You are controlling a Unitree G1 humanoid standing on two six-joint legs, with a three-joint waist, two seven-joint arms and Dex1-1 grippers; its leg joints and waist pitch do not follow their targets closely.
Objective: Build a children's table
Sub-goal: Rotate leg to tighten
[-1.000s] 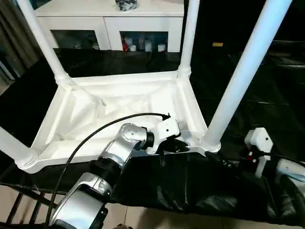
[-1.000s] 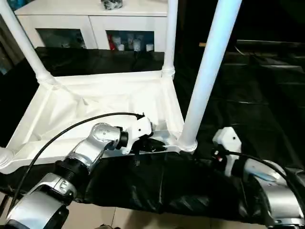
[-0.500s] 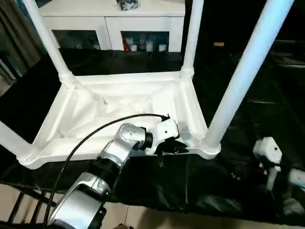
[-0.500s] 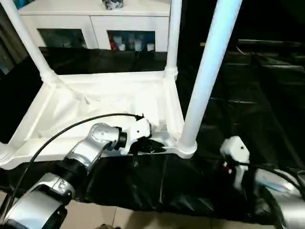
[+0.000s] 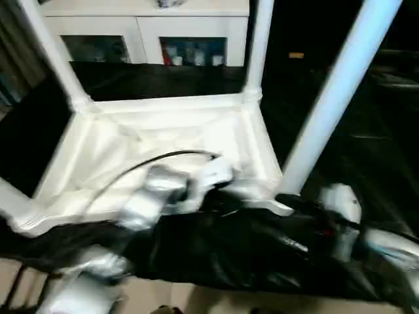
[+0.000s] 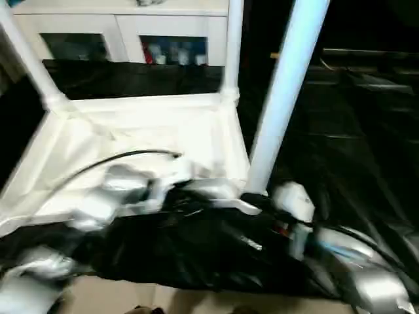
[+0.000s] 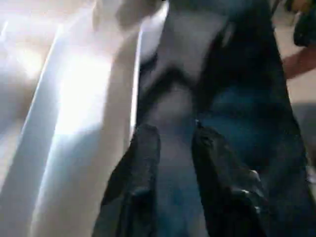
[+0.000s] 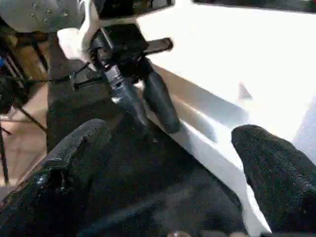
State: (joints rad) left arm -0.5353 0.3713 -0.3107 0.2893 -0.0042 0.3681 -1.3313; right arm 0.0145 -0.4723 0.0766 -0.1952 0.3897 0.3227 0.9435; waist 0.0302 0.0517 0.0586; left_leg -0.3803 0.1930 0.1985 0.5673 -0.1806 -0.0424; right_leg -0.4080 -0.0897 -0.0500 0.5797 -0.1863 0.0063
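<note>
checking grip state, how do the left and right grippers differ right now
The right gripper has its fingers spread wide with nothing between them; the left gripper has its fingers only a little apart. The left sits at the table near rim; the right hangs further off. Both have black fingers over the black cloth.

We read no text, label, brand, number or sign anywhere; the items behind the cabinet (image 5: pixel 141 29) glass doors are too blurred to make out.

Head views look down; wrist views close on table rim (image 8: pixel 207 123).
</note>
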